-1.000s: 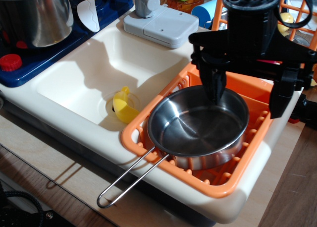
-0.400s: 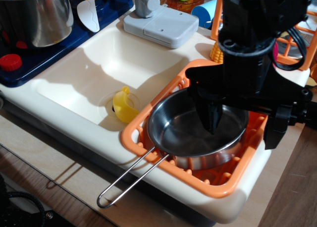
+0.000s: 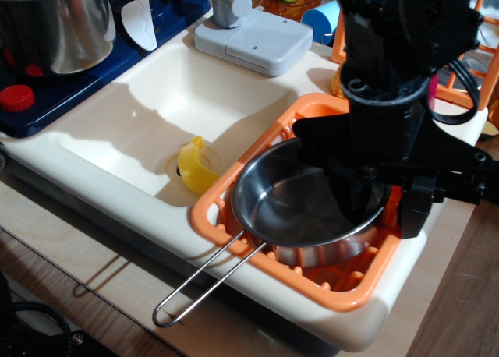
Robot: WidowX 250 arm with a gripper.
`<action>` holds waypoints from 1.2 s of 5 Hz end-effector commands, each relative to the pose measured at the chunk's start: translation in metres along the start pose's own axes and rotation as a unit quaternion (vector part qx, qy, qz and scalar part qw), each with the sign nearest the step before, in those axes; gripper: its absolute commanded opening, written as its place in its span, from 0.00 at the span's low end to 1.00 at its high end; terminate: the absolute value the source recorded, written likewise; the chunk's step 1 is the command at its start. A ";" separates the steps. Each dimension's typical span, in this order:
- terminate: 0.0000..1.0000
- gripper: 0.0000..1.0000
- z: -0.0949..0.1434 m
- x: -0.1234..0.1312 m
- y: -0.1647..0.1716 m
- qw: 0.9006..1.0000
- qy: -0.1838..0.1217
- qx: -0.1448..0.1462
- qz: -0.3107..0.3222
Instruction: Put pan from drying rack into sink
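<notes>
The shiny steel pan (image 3: pixel 292 209) sits tilted in the orange drying rack (image 3: pixel 343 291) at the right. Its wire-loop handle (image 3: pixel 204 281) sticks out over the rack's front-left edge. My black gripper (image 3: pixel 383 215) is low over the pan's right rim and open. One finger (image 3: pixel 359 205) reaches inside the pan and the other (image 3: pixel 409 213) is outside the rim, over the rack. The cream-white sink (image 3: pixel 148 111) lies to the left of the rack. The arm hides the pan's far right side.
A yellow toy piece (image 3: pixel 195 167) lies by the sink's drain. A grey faucet block (image 3: pixel 251 36) stands behind the sink. A large steel pot (image 3: pixel 54 22) sits on the blue stove (image 3: pixel 47 100) at the back left. An upright orange grid panel (image 3: pixel 468 68) stands behind the arm.
My gripper has come down and shifted toward the front, from above the pan's back to straddling its right rim. The pan has not moved.
</notes>
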State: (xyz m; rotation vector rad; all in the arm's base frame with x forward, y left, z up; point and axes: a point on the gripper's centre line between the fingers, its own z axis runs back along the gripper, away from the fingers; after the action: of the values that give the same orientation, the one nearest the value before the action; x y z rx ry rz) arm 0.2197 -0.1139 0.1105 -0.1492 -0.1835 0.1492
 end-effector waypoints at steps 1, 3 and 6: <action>0.00 0.00 0.013 0.007 -0.001 1.000 -0.011 0.000 -0.001; 0.00 0.00 0.049 0.020 0.013 1.000 0.015 0.019 -0.016; 0.00 0.00 0.069 0.026 0.097 0.995 -0.007 0.047 -0.093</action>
State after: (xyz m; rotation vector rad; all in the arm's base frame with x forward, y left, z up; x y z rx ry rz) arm 0.2191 0.0046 0.1493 -0.0327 -0.1927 -0.0628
